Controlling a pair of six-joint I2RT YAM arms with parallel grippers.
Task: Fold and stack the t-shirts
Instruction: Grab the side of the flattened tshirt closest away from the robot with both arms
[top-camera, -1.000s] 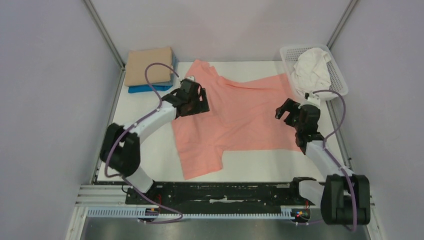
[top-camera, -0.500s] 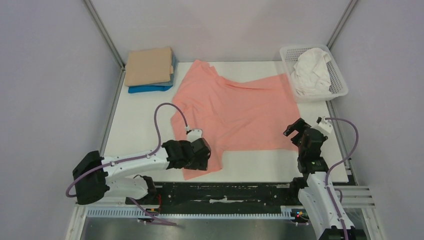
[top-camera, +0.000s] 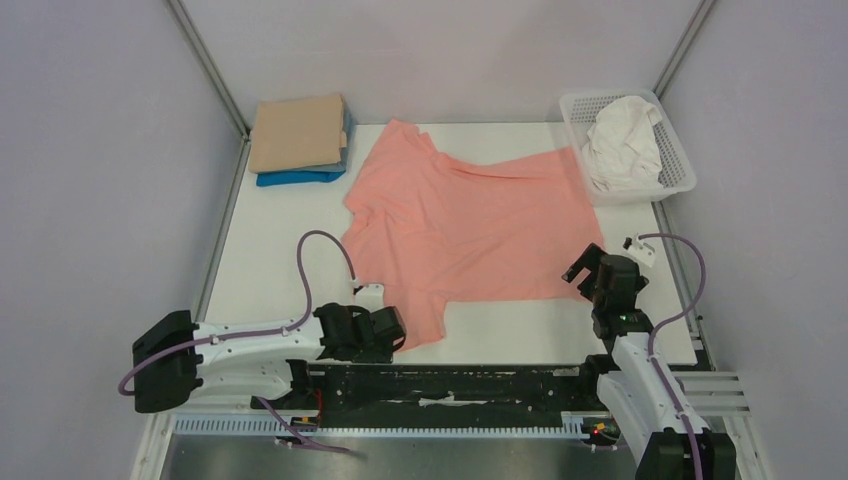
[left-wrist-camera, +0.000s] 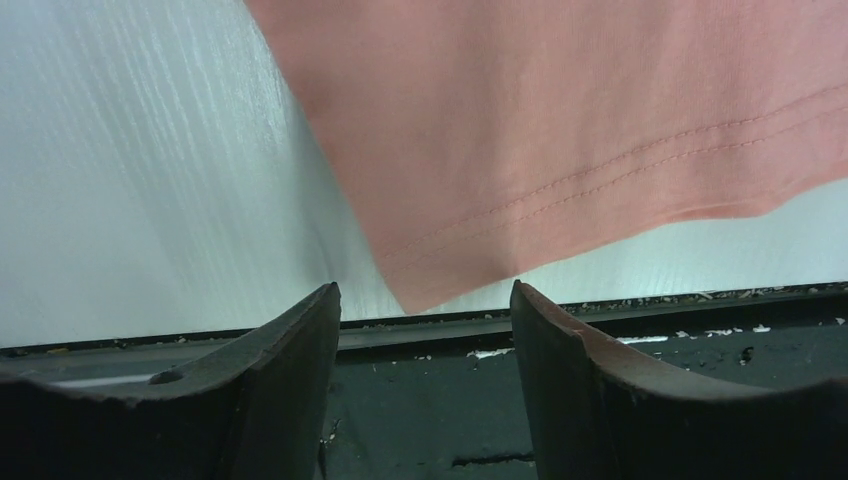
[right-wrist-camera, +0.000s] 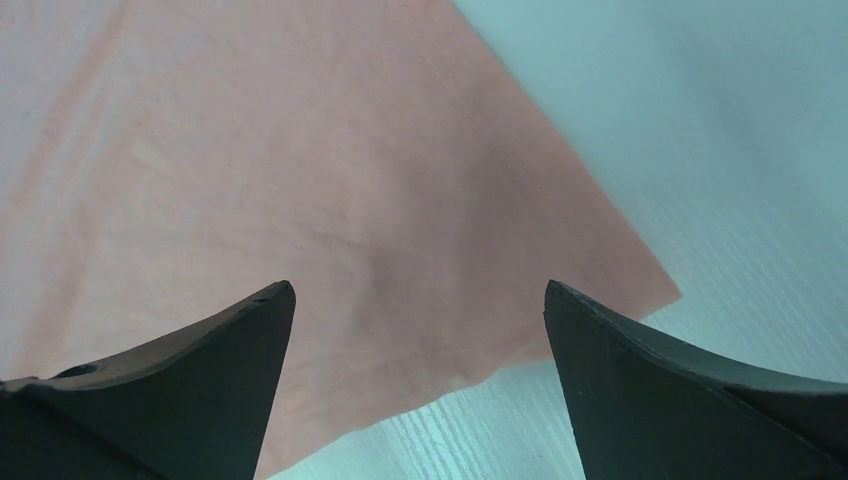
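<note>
The white table (top-camera: 270, 250) is covered across its middle by the salmon-pink t-shirt (top-camera: 470, 225), which is spread flat with one sleeve pointed at the near edge and the other at the far edge. At the far right corner a white lattice basket (top-camera: 682, 165) is set, and the white t-shirt (top-camera: 620, 145) is crumpled inside it. At the far left corner the folded tan t-shirt (top-camera: 298, 130) is stacked on the folded blue t-shirt (top-camera: 300, 178). The left gripper (left-wrist-camera: 425, 300) is held low at the near sleeve's corner, its jaws released and parted. The right gripper (right-wrist-camera: 420, 300) is poised over the hem's near right corner, likewise spread wide with nothing grasped.
</note>
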